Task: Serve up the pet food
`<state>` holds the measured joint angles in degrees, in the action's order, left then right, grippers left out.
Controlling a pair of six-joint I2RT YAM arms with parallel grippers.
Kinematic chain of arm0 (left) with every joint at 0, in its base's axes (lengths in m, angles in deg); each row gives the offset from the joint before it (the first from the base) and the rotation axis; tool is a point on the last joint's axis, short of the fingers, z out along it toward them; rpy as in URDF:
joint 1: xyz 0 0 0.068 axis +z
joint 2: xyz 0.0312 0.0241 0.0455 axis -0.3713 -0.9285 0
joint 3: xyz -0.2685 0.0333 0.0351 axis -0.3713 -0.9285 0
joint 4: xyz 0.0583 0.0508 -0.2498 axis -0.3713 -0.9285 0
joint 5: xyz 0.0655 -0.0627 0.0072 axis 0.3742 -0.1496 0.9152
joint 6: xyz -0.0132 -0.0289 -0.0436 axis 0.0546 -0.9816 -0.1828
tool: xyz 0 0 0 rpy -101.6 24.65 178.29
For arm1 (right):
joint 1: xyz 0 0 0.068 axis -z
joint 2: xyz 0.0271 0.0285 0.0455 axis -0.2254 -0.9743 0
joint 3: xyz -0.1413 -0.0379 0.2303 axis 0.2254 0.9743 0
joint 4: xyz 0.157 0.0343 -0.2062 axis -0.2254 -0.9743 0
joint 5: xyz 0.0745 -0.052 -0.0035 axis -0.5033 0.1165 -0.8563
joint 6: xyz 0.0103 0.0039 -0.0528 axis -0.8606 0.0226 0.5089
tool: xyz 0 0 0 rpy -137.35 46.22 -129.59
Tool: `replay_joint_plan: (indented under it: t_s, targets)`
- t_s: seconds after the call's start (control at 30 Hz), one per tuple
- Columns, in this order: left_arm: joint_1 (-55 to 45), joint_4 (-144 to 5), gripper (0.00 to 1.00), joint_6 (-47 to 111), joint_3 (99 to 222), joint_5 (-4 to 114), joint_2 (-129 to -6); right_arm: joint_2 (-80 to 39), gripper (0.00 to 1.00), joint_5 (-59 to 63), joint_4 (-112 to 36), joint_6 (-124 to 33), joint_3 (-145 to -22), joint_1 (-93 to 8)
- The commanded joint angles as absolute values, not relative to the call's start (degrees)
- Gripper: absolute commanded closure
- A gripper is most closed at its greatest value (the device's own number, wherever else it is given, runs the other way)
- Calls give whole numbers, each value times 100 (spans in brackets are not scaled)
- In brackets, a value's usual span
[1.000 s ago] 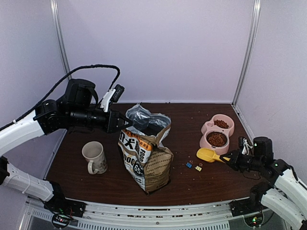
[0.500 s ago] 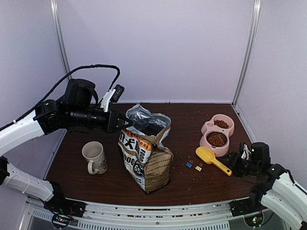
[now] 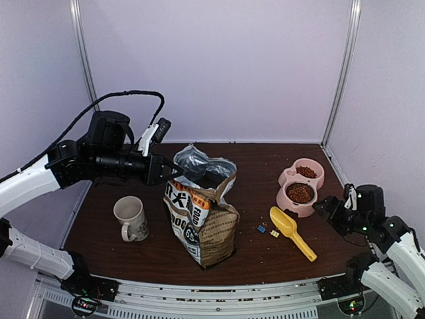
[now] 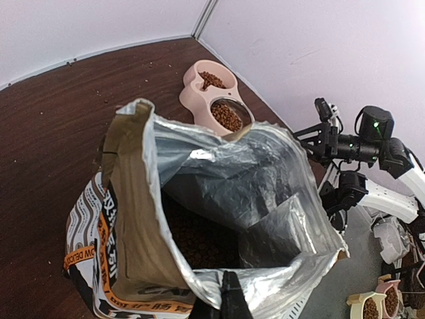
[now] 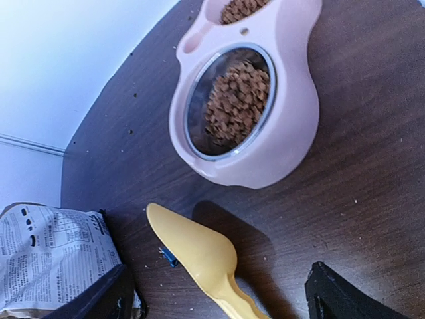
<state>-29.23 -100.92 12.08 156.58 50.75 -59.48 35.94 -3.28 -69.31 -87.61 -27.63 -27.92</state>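
My left gripper (image 3: 169, 171) is clamped on the top rim of the crinkled brown paper bag (image 3: 202, 219), holding its mouth open so the creased silver foil lining shows. The bag stands upright in the middle of the dark wood-grain table (image 3: 265, 259), its printed sides wrinkled and slumped. My right gripper (image 3: 330, 208) is released, its 2 black fingers (image 5: 99, 299) spread wide and gripping nothing, hovering near the table's right edge. The small round reddish-brown kibble pellets (image 5: 236, 100) fill both wells of the smooth pink plastic double bowl (image 5: 285, 153), whose nearer well has a shiny metal insert; more pellets lie dark in the bottom of the bag. A glossy yellow plastic scoop (image 3: 291, 229) lies flat on the table just in front of the bowl. Beside its blade sit 2 tiny clips (image 3: 267, 230), 1 blue and 1 yellow. A white ceramic mug (image 3: 131, 218) stands left of the bag.
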Motion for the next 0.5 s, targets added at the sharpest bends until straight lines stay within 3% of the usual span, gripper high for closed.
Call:
replay_joint_plan:
  t_s: [0.0, 0.33, 0.47]
  targets:
    - [-2892, -9077, 100, 1322, 15690, 4857, -5628, 3261, 11, -128, -7228, -8090, -3665, -2841]
    - [-2894, -8982, 100, 1349, 15670, 4718, -5603, 1971, 14, -752, -6962, -7636, -5229, -4468]
    - [-2901, -8962, 100, 1461, 15681, 4557, -5638, 1253, 16, -357, -6768, -7899, -6169, -5564]
